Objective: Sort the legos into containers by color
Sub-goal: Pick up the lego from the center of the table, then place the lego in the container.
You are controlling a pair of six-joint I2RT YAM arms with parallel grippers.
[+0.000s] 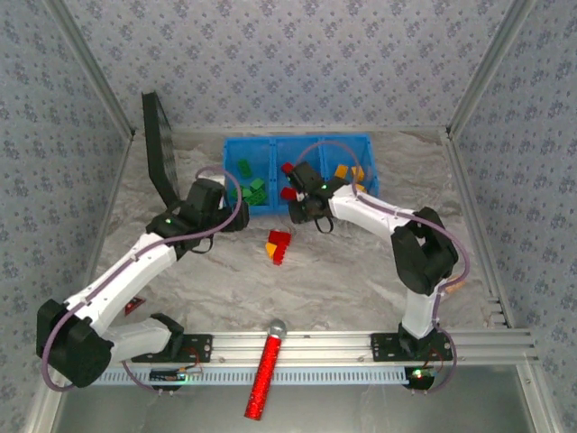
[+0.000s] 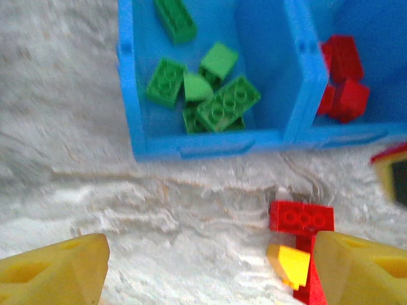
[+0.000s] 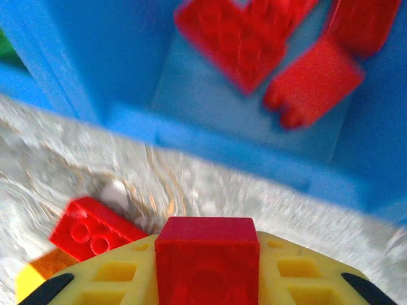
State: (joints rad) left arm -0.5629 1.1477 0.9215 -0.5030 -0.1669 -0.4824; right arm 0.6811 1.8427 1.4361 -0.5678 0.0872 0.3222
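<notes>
Sorting stage, red brick in transit. The right gripper (image 3: 206, 279) was clamped on a small red studded plastic brick (image 3: 206, 251), its yellow fingers pressed against two opposite side faces. The brick hung over the marbled table (image 1: 361, 271), just short of the near wall of the bright blue three-compartment plastic tray (image 2: 210, 145). The middle compartment, directly ahead of it, held other red bricks (image 3: 248, 38). Green bricks (image 2: 219, 101) lay in the left compartment and yellow-orange pieces (image 1: 352, 173) in the right one.

The left gripper (image 2: 210, 267) hovered with fingers spread wide and empty. A loose cluster lay on the table beside its right finger: a red studded brick (image 2: 301, 217) touching a small yellow piece (image 2: 289, 264).

Such bricks appear light, rigid and smooth-sided. They would probably slip if pinched across the studs, so the flat opposing side walls seem the surest hold. The touching pieces may shift together.
</notes>
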